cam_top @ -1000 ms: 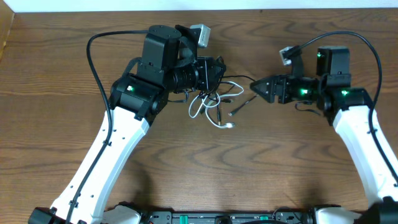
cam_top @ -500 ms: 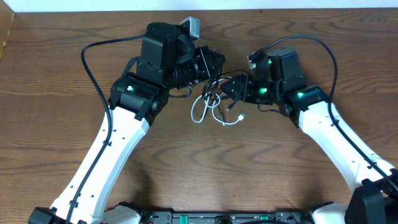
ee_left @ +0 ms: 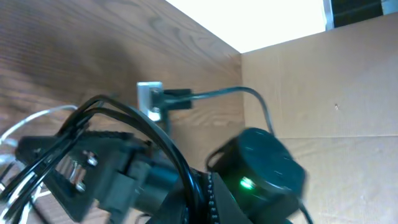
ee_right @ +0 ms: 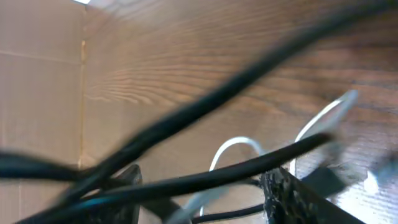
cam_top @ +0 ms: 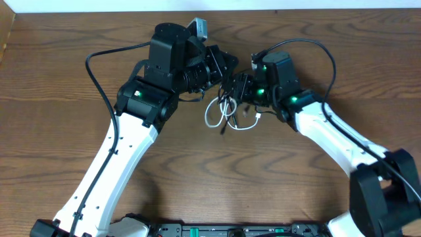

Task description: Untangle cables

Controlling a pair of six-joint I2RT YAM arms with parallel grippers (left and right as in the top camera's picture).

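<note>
Two arms at work here, left arm and right arm, so two grippers as well, left gripper and right gripper, both over one table. One white cable in the heap, just the one. Black cables: two thick strands cross the right wrist view with a thinner one below, but the tangle hides the exact count.

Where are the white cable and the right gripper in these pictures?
white cable (ee_right: 237,141), right wrist view, top of its arched loop.
right gripper (cam_top: 235,90), overhead view, midway between its fingertips.
</note>
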